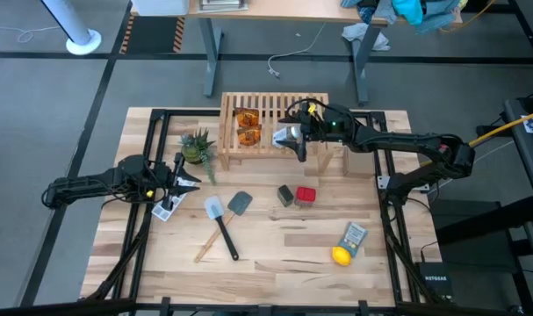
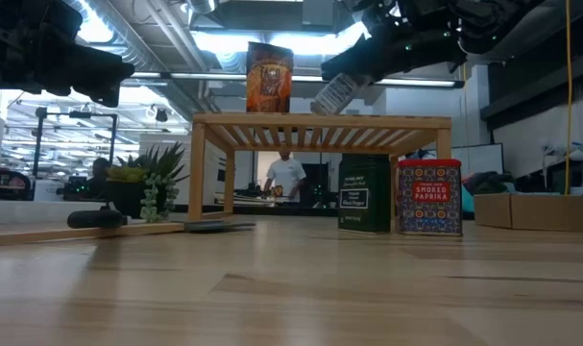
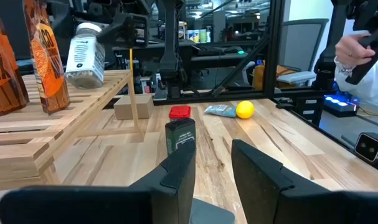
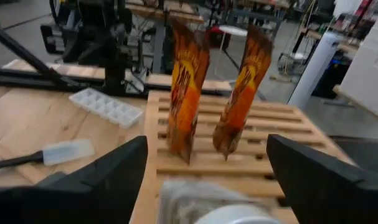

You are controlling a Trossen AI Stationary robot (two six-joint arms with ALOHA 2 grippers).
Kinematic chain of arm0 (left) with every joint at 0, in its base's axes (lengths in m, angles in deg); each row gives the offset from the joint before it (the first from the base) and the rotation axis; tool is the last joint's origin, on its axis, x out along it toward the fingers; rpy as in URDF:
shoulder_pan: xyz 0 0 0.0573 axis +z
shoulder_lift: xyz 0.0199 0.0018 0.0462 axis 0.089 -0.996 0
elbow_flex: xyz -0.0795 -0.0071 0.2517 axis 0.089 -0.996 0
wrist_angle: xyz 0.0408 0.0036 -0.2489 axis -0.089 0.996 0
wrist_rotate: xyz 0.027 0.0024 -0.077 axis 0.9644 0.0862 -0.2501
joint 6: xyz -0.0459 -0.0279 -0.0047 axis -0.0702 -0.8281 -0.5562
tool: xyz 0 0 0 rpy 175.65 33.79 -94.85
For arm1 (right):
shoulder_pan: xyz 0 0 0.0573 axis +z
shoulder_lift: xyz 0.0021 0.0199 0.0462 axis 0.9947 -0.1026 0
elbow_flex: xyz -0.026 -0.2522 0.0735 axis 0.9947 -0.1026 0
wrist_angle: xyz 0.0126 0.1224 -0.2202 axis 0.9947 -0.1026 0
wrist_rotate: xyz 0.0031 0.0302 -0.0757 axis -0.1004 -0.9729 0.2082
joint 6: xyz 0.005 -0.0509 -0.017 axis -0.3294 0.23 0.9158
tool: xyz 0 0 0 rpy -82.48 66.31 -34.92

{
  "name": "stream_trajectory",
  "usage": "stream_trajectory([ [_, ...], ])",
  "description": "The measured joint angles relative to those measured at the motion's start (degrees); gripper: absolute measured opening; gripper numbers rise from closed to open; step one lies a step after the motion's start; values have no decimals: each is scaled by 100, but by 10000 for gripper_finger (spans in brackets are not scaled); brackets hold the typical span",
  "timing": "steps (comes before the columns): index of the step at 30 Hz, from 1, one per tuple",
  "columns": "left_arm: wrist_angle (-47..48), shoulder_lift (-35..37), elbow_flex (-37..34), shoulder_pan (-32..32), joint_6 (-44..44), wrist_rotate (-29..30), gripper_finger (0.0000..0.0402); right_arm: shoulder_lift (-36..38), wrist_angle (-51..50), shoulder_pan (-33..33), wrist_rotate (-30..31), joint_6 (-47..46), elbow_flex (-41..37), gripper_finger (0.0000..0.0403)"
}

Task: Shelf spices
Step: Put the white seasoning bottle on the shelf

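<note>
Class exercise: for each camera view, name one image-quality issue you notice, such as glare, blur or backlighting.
Low view: bright ceiling lights leave the shelf backlit. Right wrist view: the bottle nearest the lens is blurred. Left wrist view: its own fingers are soft.

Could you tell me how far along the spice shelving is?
Done: two amber-orange packets stand on the slatted wooden shelf. In hand: the right gripper has the white-capped clear bottle tilted between opened fingers at the shelf. Left: small black box and red box, on the table.
</note>
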Motion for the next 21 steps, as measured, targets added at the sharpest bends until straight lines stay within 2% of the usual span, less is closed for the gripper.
stream_trajectory([
  [21,0,0,0,-1,-1,-2,98,0,409,2,-151,1,-2,330],
])
